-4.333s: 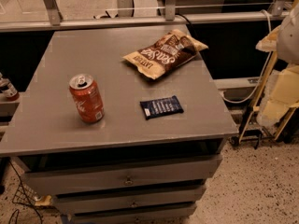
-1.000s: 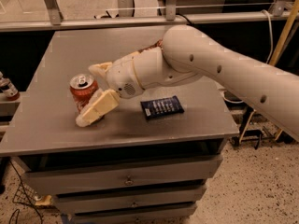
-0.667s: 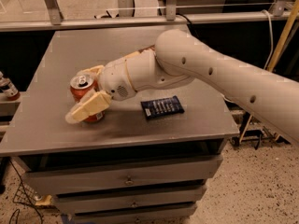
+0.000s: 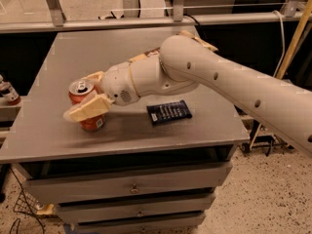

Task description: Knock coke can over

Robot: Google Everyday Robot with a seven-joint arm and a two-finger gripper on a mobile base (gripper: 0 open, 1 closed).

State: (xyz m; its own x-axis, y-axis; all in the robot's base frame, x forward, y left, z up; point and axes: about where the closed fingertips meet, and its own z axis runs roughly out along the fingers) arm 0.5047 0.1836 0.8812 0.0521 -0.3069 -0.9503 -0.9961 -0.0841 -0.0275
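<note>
The coke can [image 4: 81,87], red-orange with a silver top, stands near the front left of the grey table [image 4: 58,143], perhaps leaning a little to the left. My gripper [image 4: 88,94] is at the can, reaching in from the right. One cream finger [image 4: 84,110] lies across the can's front and the other finger [image 4: 95,76] shows just behind it, so the open jaws straddle the can. The near finger hides the can's middle.
A dark blue snack bar wrapper [image 4: 169,112] lies flat right of the can, under my arm. The chip bag [image 4: 196,37] is mostly hidden behind my arm at the back right. Drawers [image 4: 131,189] sit below the table. A small bottle [image 4: 9,92] stands off the left edge.
My arm has come in from the right, and over the last second the gripper has been closing with its fingers around the can. The can still stands at about the same spot.
</note>
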